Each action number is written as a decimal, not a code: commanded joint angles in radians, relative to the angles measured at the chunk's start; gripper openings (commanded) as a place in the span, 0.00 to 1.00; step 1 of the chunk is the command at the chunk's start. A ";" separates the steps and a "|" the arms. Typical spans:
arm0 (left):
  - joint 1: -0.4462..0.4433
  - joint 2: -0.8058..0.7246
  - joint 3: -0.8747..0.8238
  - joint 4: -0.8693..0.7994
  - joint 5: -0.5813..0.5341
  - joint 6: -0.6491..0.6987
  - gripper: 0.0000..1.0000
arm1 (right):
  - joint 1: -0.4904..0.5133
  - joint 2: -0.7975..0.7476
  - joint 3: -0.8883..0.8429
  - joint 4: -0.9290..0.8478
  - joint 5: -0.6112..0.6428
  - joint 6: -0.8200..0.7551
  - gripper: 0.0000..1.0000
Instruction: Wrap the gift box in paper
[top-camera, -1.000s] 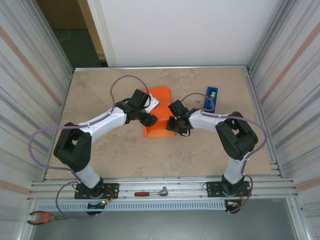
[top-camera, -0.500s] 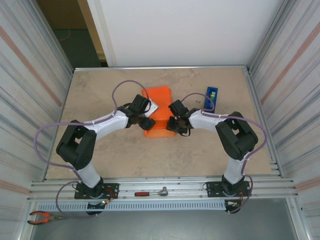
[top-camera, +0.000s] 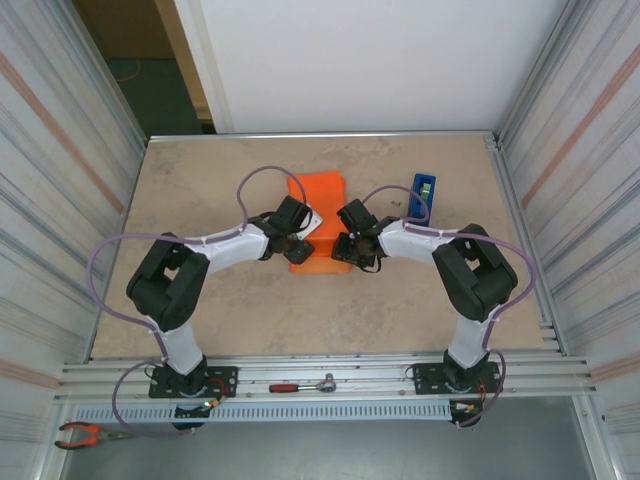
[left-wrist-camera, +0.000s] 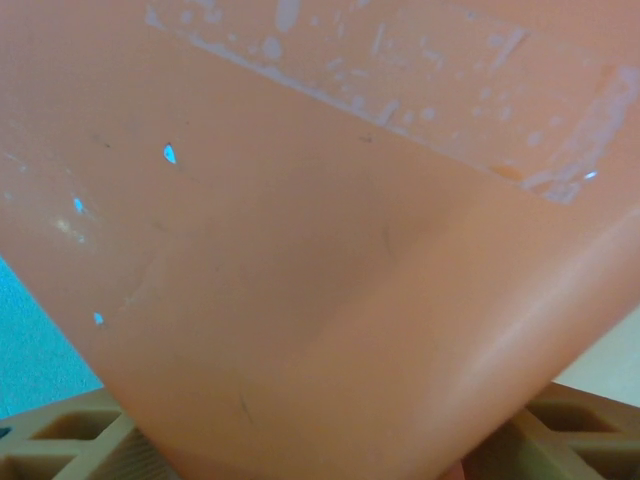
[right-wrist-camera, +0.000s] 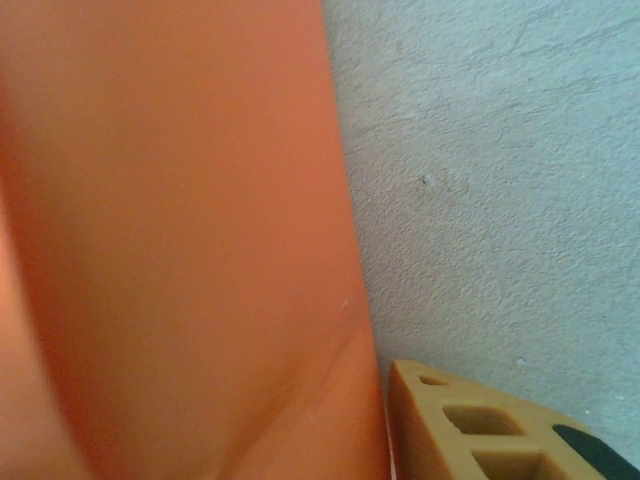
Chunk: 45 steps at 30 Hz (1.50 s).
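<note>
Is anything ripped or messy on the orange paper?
Yes. In the left wrist view the paper has a few tiny specks where blue shows through, like little holes, and the tape strip across it looks bubbly and patchy.

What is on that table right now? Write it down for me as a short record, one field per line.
paper: orange, folded into a bundle at mid-table
left pincer: at the bundle's left side; grip unclear
right pincer: at the bundle's right side; grip unclear
tape dispenser: blue, to the right of the bundle, apart from it
ratchet: red handle, lying on the near rail
pliers: red handles, at the near-left corner
</note>
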 joint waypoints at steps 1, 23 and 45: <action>-0.005 0.017 0.032 -0.017 -0.011 -0.010 0.66 | -0.003 -0.066 -0.029 -0.028 -0.006 0.001 0.43; -0.005 0.029 0.050 -0.041 -0.014 -0.009 0.64 | -0.001 -0.093 -0.100 0.025 -0.034 0.033 0.23; -0.005 0.032 0.051 -0.043 -0.016 -0.008 0.63 | 0.014 -0.101 -0.107 -0.004 -0.020 0.032 0.55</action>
